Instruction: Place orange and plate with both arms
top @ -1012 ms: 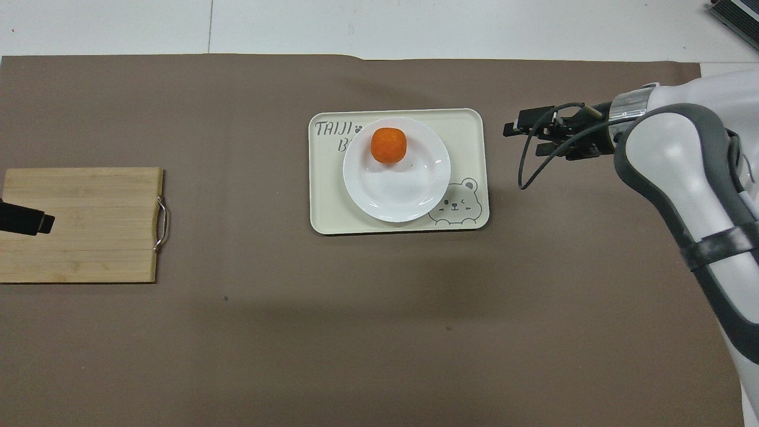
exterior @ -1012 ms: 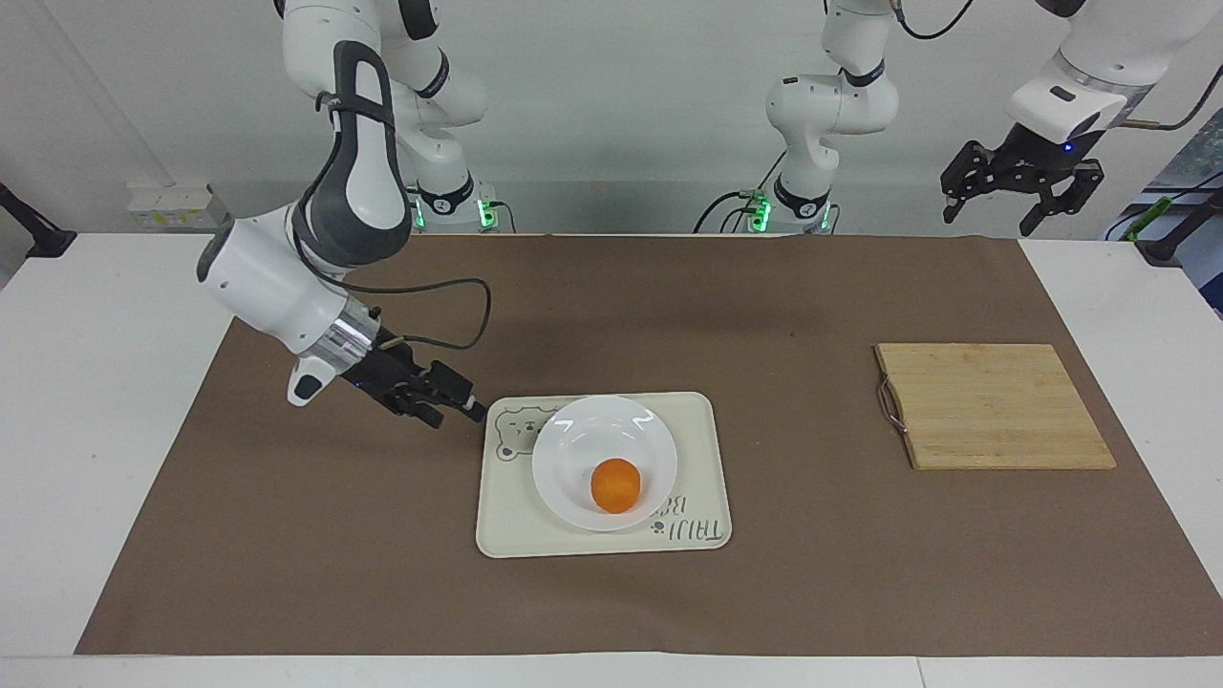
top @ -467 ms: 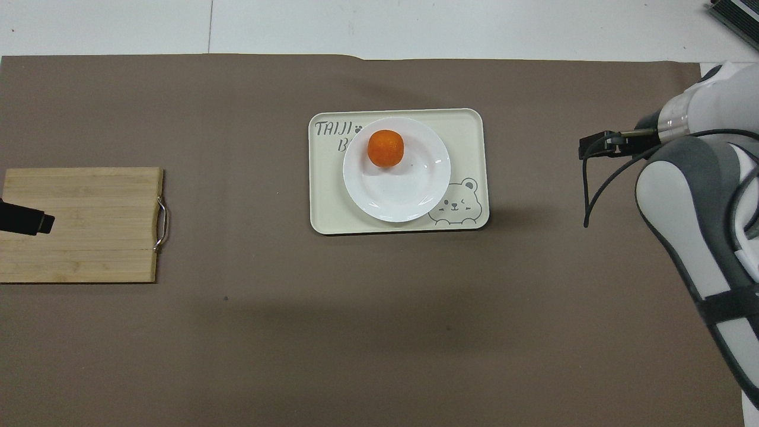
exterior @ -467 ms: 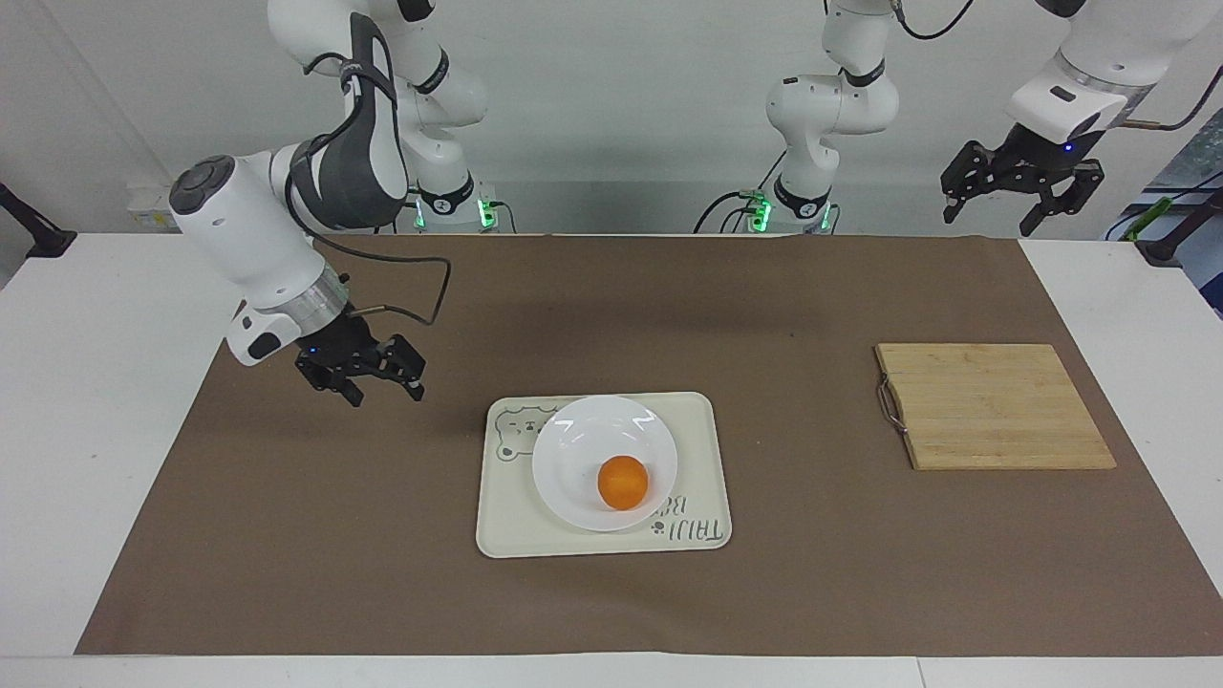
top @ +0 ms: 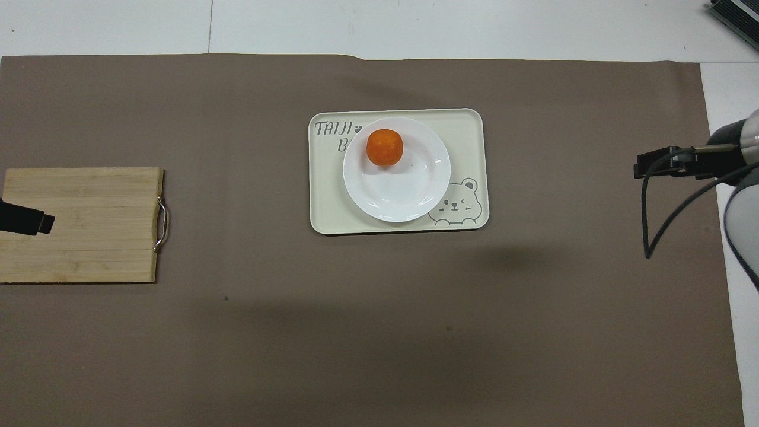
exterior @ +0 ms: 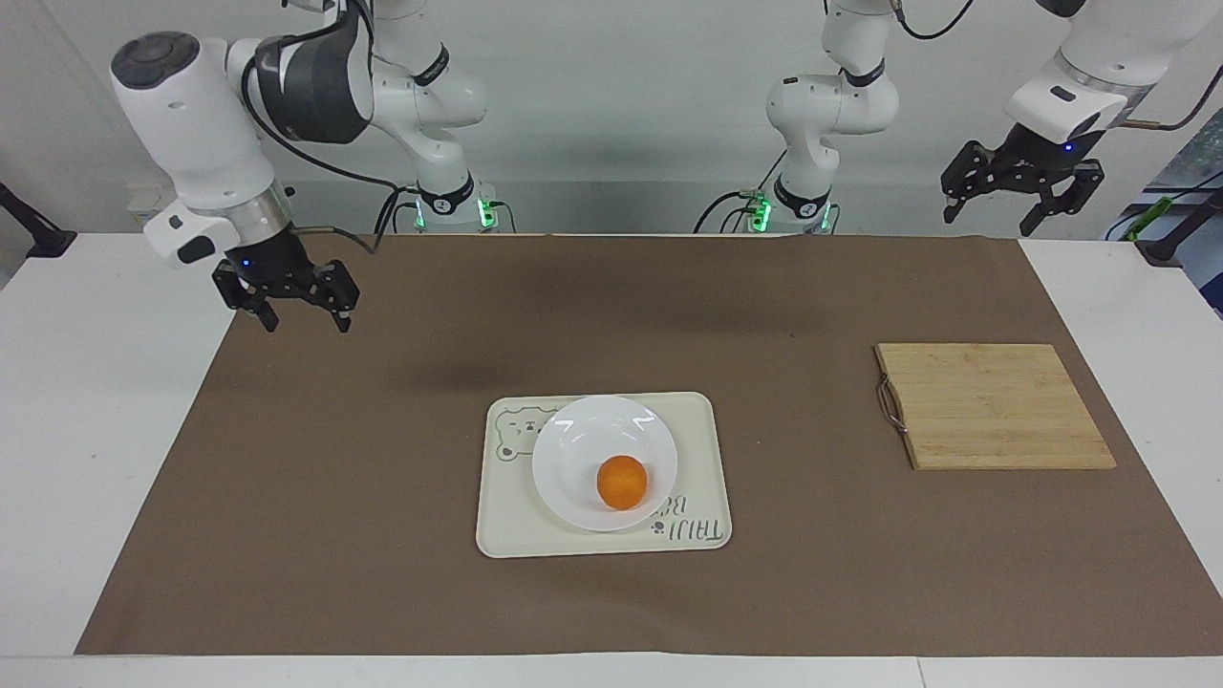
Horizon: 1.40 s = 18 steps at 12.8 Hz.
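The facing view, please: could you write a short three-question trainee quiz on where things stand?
1. True or false: the orange lies on the plate.
2. What does the plate rest on? A) the wooden cutting board B) the cream tray C) the bare brown mat
3. Fill in: the right tool hangs open and empty over the mat's corner at the right arm's end, and the left tool, also open, holds ____.

Key: 1 true; 2 B; 3 nothing
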Each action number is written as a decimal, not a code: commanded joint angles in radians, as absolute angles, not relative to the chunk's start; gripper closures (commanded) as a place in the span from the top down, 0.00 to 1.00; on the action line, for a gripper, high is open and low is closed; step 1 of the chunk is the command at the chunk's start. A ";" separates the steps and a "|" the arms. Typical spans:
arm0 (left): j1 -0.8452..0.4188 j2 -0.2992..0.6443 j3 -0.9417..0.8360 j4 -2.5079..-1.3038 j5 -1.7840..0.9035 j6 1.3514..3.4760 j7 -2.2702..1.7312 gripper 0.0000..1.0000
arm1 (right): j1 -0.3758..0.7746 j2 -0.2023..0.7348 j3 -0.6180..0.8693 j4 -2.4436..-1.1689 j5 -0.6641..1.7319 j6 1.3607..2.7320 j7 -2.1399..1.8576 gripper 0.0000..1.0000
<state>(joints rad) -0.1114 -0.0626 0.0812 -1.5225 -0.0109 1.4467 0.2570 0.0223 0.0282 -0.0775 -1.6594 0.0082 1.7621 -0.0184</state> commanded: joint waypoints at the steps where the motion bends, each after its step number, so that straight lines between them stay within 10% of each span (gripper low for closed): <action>1: -0.101 -0.067 0.074 -1.523 0.002 1.443 0.265 1.00 | 0.014 -0.005 -0.071 -1.617 0.000 1.656 -0.003 1.00; 18: -0.101 -0.067 0.074 -1.523 0.002 1.443 0.265 1.00 | 0.028 -0.008 -0.067 -1.548 -0.034 1.519 -0.002 1.00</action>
